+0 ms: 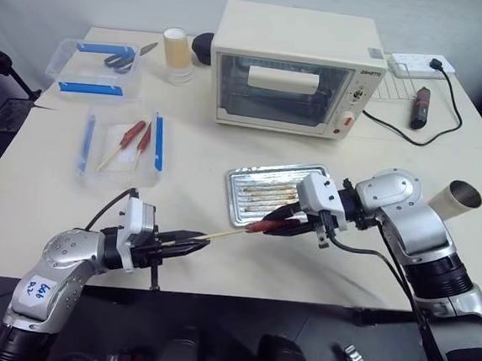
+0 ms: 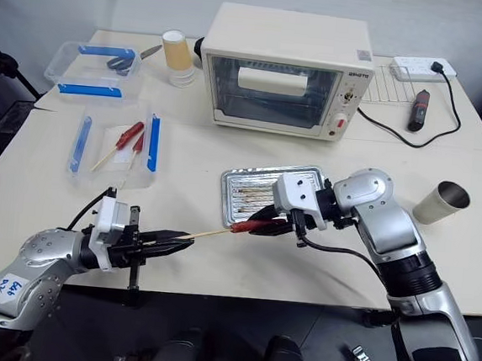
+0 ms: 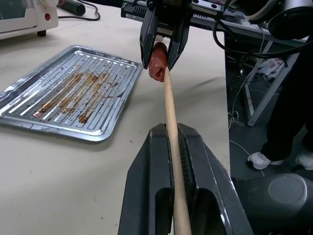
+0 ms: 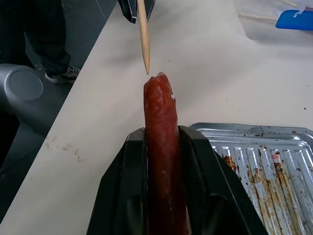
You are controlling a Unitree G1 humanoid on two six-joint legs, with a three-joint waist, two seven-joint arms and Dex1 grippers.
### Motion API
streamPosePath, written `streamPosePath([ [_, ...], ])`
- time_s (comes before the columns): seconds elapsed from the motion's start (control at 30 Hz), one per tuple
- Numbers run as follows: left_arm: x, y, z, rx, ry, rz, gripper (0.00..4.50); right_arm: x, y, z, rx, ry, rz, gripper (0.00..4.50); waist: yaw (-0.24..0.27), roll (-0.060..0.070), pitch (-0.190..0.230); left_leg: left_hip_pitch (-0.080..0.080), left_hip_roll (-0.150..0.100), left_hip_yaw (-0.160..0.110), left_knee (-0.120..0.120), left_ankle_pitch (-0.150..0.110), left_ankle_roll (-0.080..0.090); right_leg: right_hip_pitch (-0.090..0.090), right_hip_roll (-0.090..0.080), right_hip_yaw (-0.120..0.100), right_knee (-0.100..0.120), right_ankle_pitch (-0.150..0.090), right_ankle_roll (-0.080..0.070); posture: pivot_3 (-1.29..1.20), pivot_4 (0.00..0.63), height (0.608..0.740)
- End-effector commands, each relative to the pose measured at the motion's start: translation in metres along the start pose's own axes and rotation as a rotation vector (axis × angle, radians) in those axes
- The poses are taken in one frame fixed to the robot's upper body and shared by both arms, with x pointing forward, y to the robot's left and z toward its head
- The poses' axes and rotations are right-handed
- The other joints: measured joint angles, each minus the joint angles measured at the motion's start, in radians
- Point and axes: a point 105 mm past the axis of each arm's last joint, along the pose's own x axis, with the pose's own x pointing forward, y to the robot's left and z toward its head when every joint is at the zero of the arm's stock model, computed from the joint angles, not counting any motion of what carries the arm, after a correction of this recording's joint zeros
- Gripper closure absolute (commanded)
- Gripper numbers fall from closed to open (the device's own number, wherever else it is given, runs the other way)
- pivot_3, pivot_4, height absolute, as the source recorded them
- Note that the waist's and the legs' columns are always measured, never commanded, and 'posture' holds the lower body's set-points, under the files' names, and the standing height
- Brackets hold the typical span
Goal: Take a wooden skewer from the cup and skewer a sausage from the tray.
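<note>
Two end effectors are seen in the left eye view, meeting above the near edge of the pale surface [image 1: 227, 145]. The left end effector [image 1: 198, 242] is clamped on the wooden skewer [image 1: 228, 234], which is held about level and pointed to the right. The right end effector [image 1: 292, 223] is clamped on the dark red sausage [image 1: 271, 226], held just off the tray's near left corner. The skewer's tip is at the sausage's left end; whether they touch cannot be told here. The tray [image 1: 241, 180], streaked with brown grease, lies on the surface just behind the sausage. The steel cup [image 1: 456, 199] stands upright at the right edge of the surface. A toaster oven [image 1: 293, 67] stands at the far side, and a clear plastic box [image 1: 122, 140] holding two small red sausages on sticks lies to the left.

In the left wrist view, the skewer is seen gripped between the closed black fingers [image 3: 151, 196], running away to the sausage's cut end between the other end effector's fingers.

In the right wrist view, the sausage is seen clamped between the fingers [image 4: 122, 196], and the skewer's pointed tip sits just short of its end, with a small gap between them.
</note>
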Motion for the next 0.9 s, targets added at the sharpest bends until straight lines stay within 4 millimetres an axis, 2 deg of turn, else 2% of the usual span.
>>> streamPosePath([
  [0.03,0.000,0.001,0.000,0.017,-0.006,0.008,4.50,0.001,0.003,0.008,-0.030,-0.015,0.012,3.58,0.000,0.000,0.000,0.000,0.000,0.000,0.000,0.000,0.000,0.000,0.000,0.000,0.000,0.000,0.000,0.00,0.150,0.740],
  [0.63,0.007,0.000,-0.003,0.019,-0.008,-0.004,4.50,0.004,0.006,0.011,-0.032,-0.017,0.027,3.58,0.000,0.000,0.000,0.000,0.000,0.000,0.000,0.000,0.000,0.000,0.000,0.000,0.000,0.000,0.000,0.00,0.150,0.740],
  [0.9,0.020,0.001,-0.003,0.023,-0.009,-0.038,4.50,0.010,0.009,0.015,-0.057,-0.004,0.053,3.58,0.002,0.000,0.000,0.000,0.000,0.000,0.001,0.000,0.000,0.000,0.000,0.000,0.001,0.000,0.000,0.00,0.150,0.740],
])
